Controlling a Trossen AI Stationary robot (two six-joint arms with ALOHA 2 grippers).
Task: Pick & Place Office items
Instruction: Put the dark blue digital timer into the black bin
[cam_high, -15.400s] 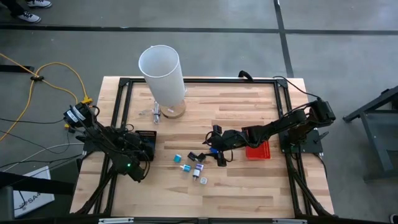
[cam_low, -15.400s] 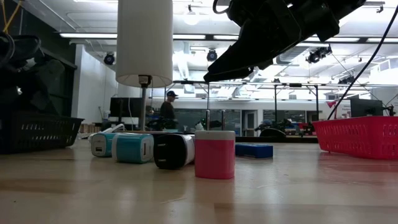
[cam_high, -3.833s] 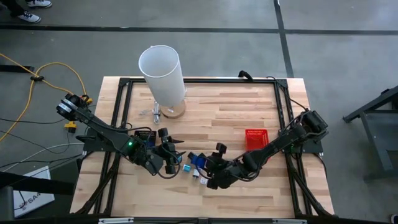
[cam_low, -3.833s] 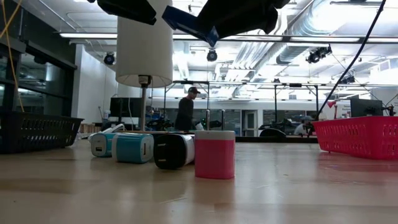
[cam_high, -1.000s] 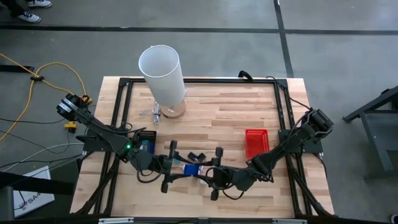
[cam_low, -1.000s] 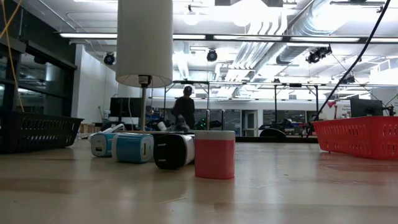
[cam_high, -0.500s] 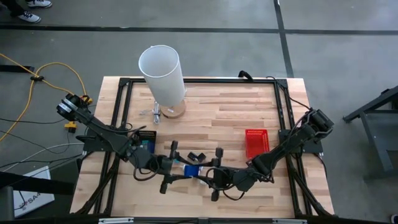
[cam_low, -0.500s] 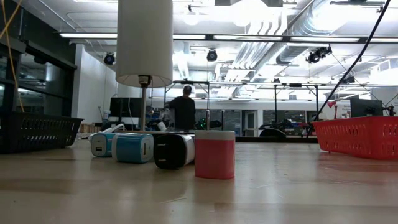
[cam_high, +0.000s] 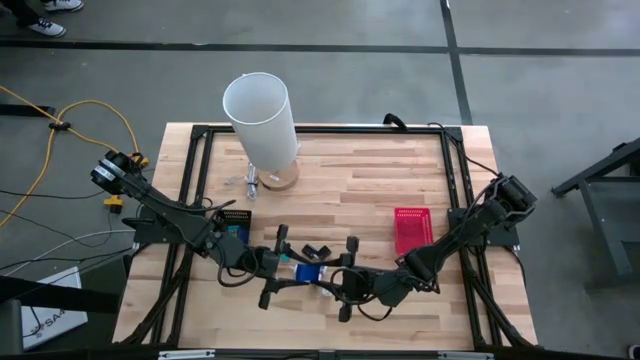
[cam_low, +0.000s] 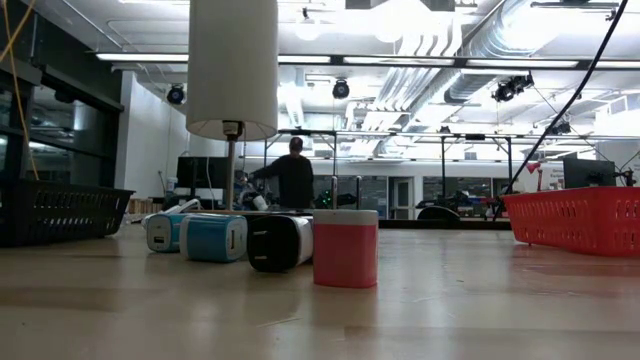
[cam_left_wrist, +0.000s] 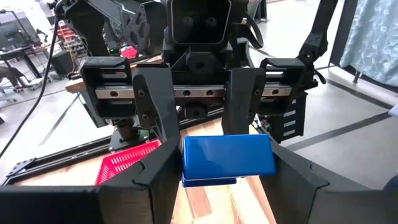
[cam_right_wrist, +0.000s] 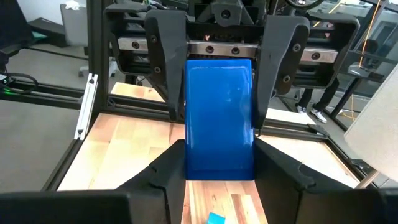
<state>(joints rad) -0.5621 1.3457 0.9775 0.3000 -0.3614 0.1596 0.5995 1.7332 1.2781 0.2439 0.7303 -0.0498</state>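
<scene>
Arms stretched high above the tabletop (cam_high: 380, 200) from either side and met nose to nose near its front middle. Between them hung a blue block (cam_high: 307, 272), raised off the wood. The right claw (cam_right_wrist: 219, 163) pinched it across the narrow way, fingers (cam_right_wrist: 281, 180) nearly together, while the left claw (cam_left_wrist: 211, 165) stood wider, its fingers (cam_left_wrist: 158, 171) pressed on the block's two sides. Both claws had hold of it. Loose pieces (cam_low: 215, 238) in teal, white and black lay clustered on the tabletop beside a pink block (cam_low: 345, 248). The red basket (cam_high: 411, 231) sat to the right, well apart from the claws.
</scene>
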